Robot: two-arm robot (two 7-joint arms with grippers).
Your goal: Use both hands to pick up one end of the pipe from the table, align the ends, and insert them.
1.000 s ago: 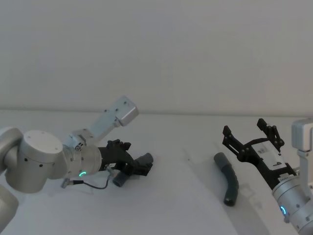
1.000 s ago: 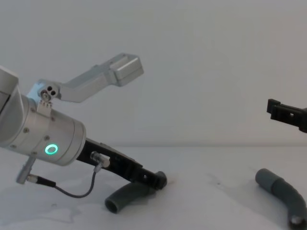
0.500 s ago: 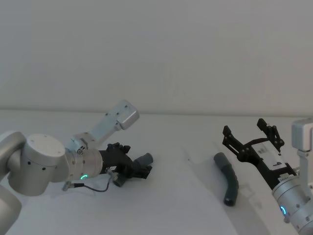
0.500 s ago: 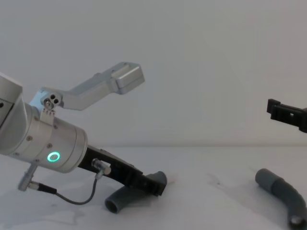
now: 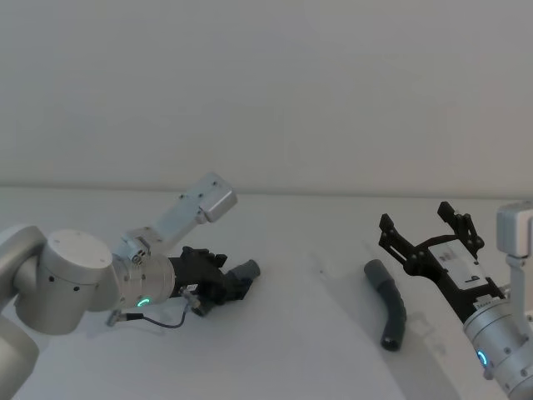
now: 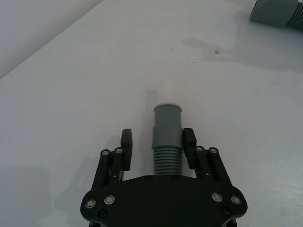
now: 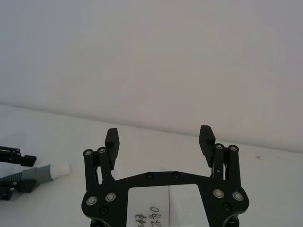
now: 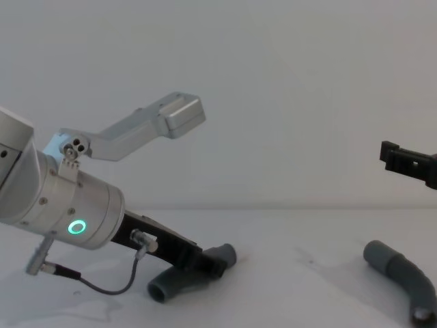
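— Since the earlier head view, what is seen to have shifted?
— By a little, the left gripper (image 5: 229,279) has been lowered over the left pipe piece (image 5: 247,270), which is left on the table (image 5: 316,350), its collar aimed right and slightly away. The right gripper (image 5: 429,237) is held above the right pipe piece (image 5: 391,308), whose curved length is laid near to far.
— And from the left wrist?
— The fingers (image 6: 126,146) are seen apart, set either side of the ribbed part. The long axis is pointed straight out from the gripper, collar foremost.
— From the right wrist?
— Its jaws are spread wide on nothing. The white tip (image 7: 59,169) is glimpsed far off.
— From the chest?
— Both pieces are shown low at the table. Whether the left collar is raised cannot be told. Nothing is judged done yet: clamping, lifting, aligning and inserting are all left.
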